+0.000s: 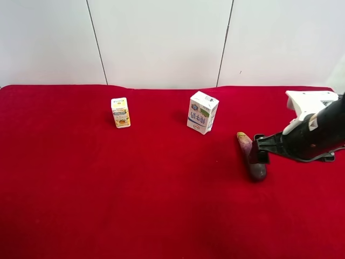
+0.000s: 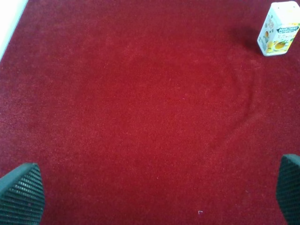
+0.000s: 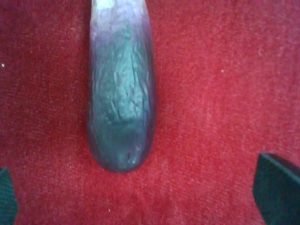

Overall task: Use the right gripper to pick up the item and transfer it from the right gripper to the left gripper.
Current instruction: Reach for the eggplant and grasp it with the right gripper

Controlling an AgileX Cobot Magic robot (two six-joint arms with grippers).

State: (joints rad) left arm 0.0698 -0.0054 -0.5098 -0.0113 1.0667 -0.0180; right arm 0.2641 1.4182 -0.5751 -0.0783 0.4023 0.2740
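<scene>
The dark purple eggplant (image 1: 257, 170) lies on the red cloth at the right, its pale stem end pointing toward the back. It fills the upper middle of the right wrist view (image 3: 121, 103). My right gripper (image 1: 259, 150), on the arm with the white housing, hangs over the eggplant's middle. In the right wrist view the right gripper (image 3: 140, 194) is open, its fingertips (image 3: 277, 193) wide apart and not touching the eggplant. My left gripper (image 2: 154, 192) is open and empty over bare red cloth; its arm is out of the exterior view.
A white milk carton (image 1: 202, 112) stands at the back, left of the eggplant. A small yellow-white carton (image 1: 120, 112) stands further left and shows in the left wrist view (image 2: 278, 29). A white wall edges the red cloth (image 1: 161, 189) behind.
</scene>
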